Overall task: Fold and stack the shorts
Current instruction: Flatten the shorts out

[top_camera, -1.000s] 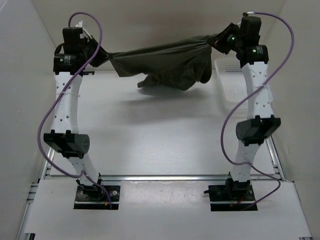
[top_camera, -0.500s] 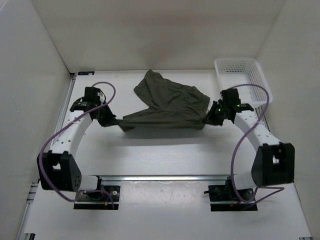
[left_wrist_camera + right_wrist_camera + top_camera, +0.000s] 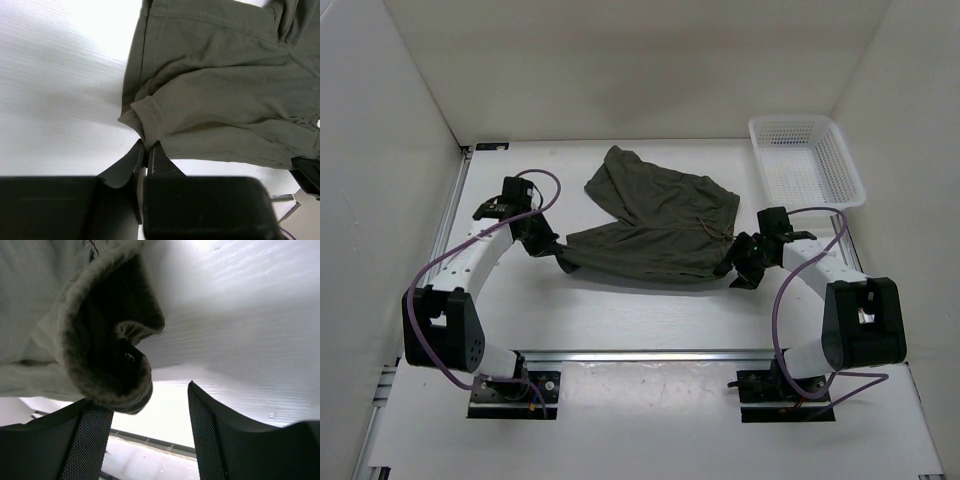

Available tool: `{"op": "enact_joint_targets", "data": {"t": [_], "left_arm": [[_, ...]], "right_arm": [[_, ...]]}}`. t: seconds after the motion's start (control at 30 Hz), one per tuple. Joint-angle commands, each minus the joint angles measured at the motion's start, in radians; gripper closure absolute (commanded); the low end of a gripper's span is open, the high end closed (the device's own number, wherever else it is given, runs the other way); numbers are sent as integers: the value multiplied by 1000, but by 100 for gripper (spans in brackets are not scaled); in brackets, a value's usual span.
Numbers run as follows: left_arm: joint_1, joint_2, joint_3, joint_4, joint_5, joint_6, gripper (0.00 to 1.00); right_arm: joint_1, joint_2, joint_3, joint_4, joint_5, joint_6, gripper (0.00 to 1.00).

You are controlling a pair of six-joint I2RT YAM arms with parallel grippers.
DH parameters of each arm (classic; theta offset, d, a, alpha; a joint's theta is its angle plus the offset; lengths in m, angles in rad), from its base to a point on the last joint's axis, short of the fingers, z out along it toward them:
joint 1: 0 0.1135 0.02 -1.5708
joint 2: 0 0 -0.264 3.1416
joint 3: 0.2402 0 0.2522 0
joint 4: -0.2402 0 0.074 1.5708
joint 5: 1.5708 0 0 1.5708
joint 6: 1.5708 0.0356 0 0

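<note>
The dark olive shorts point(image 3: 655, 225) lie spread on the white table, one leg folded back toward the far left. My left gripper point(image 3: 552, 250) is at their near left corner, shut on a hem fold; the left wrist view shows the pinched fabric point(image 3: 215, 90) between the closed fingertips of the gripper point(image 3: 146, 145). My right gripper point(image 3: 740, 268) sits at the near right corner, open. In the right wrist view a bunched waistband end point(image 3: 100, 340) rests against the left finger while the gripper point(image 3: 150, 397) stands apart with a clear gap.
A white mesh basket point(image 3: 805, 160) stands at the far right corner, just beyond the right arm. White walls close in the table on the left, back and right. A metal rail point(image 3: 640, 353) runs along the near edge.
Both arms came down from holding the shorts stretched in the air to the table, where the shorts now lie. The right gripper opened and let go of its corner; the left stayed shut.
</note>
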Motion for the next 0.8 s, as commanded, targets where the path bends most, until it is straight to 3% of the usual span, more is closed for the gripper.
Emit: {"op": "enact_joint_targets", "data": {"t": [0.0, 0.07, 0.13, 0.2, 0.27, 0.37, 0.47, 0.77], "left_arm": [[-22, -19, 34, 19, -26, -9, 90], [-22, -19, 34, 19, -35, -18, 90], [-31, -19, 34, 19, -35, -19, 90], [-31, -19, 43, 19, -35, -19, 90], [-31, -19, 56, 19, -35, -19, 90], [-31, -29, 93, -3, -35, -19, 90], [-31, -52, 226, -96, -63, 4, 90], [15, -223, 800, -279, -141, 61, 90]], "right_arm": [[6, -25, -8, 107, -38, 64, 37], [6, -25, -8, 143, -29, 65, 40], [6, -15, -8, 165, -29, 65, 50], [6, -14, -8, 185, -29, 65, 79], [6, -34, 25, 156, 3, 65, 100], [6, -79, 142, 75, 41, 0, 100], [6, -146, 302, -63, 104, -76, 100], [6, -309, 734, -385, 156, -280, 100]]}}
